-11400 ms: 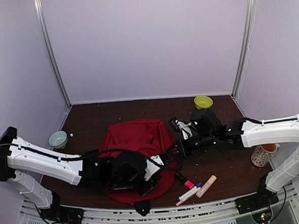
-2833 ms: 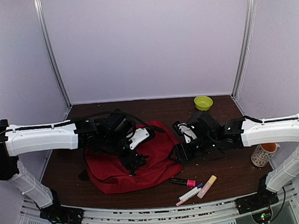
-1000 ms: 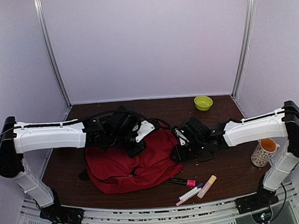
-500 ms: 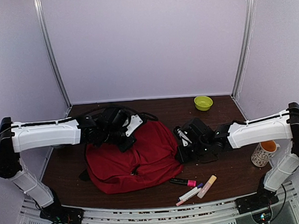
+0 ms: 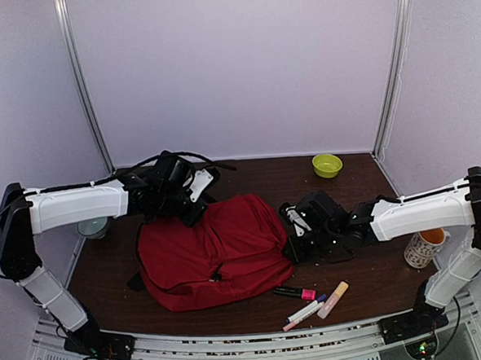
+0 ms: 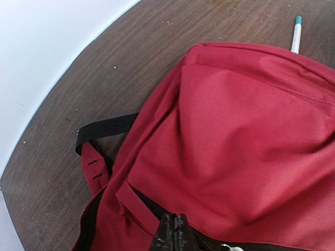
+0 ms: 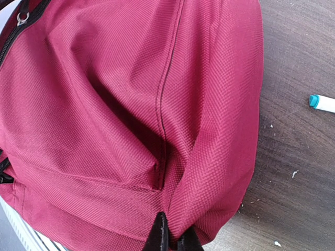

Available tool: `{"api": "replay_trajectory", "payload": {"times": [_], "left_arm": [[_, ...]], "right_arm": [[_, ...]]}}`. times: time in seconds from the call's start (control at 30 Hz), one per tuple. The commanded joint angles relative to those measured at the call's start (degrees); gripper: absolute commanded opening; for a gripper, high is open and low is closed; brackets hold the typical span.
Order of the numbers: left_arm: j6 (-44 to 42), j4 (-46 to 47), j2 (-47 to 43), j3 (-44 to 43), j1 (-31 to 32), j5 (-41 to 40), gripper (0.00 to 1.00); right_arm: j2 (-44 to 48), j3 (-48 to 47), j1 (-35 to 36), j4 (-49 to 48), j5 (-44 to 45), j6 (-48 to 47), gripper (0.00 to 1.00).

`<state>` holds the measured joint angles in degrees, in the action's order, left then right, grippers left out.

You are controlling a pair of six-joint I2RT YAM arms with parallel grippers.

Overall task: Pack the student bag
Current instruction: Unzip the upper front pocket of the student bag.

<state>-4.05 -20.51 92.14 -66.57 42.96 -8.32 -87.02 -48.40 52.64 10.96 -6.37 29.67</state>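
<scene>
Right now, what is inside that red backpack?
Its inside is hidden. The red backpack lies slumped on the table, and only its outer fabric, a zipper and a black strap show. The markers lie outside it, on the table.

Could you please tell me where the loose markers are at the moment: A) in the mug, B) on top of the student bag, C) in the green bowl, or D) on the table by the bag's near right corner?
D: the markers lie on the table, just off the student bag's near right edge.
</scene>
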Motion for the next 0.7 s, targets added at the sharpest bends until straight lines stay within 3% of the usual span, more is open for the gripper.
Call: {"api": "replay_trajectory", "payload": {"times": [0.0, 0.23, 0.57, 0.67], "left_arm": [[-1.7, 4.0, 2.1, -2.7, -2.5, 1.5, 0.00], [-1.7, 5.4, 4.7, -3.8, -6.9, 5.0, 0.00], [0.3, 3.9, 7.2, -7.2, -7.9, 9.9, 0.00], [2.0, 3.5, 6.2, -6.4, -7.8, 11.1, 0.00]], "right_arm": [[2.3, 1.5, -0.3, 0.9, 1.2, -1.7, 0.00], [3.2, 2.3, -0.3, 0.4, 0.9, -2.5, 0.00], [2.4, 1.1, -0.2, 0.6, -0.1, -2.5, 0.00], [2.6, 0.3, -0.3, 1.1, -0.4, -2.6, 0.08]]}}
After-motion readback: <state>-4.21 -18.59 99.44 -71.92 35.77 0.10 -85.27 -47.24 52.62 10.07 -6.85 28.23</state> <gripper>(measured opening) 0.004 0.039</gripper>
